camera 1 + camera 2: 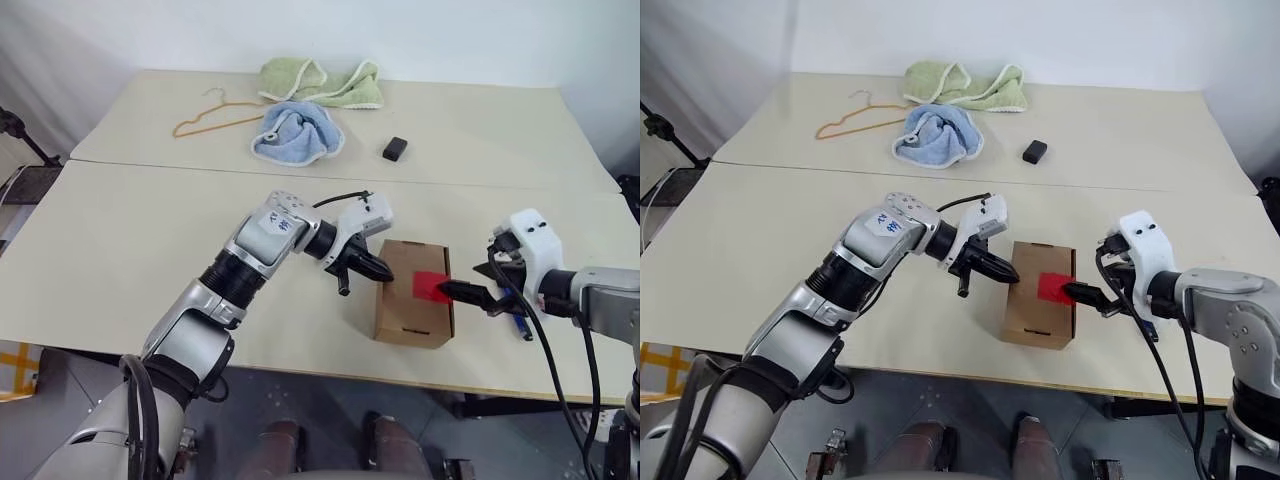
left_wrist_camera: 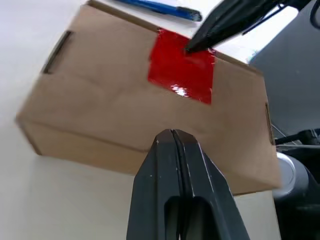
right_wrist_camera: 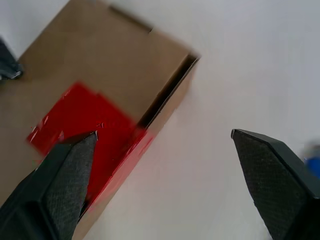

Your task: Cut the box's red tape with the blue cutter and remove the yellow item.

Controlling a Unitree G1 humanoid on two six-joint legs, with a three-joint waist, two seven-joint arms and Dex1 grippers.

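STEP: lift taped flap | box (image 1: 412, 307) landmark, red tape (image 1: 431, 286) on its top edge | right gripper (image 3: 160, 150) spread, one finger over tape | left gripper (image 2: 172, 137) pressed together, empty, beside box | blue cutter (image 1: 519, 318) lies just right of box | ADVICE: confirm tape fully cut before prying.

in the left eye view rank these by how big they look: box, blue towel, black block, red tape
1. box
2. blue towel
3. red tape
4. black block

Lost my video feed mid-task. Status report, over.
Left gripper shut, empty, at the box. Right gripper open, one finger over the red tape. Blue cutter on the table just right of the box. Nothing in the way.
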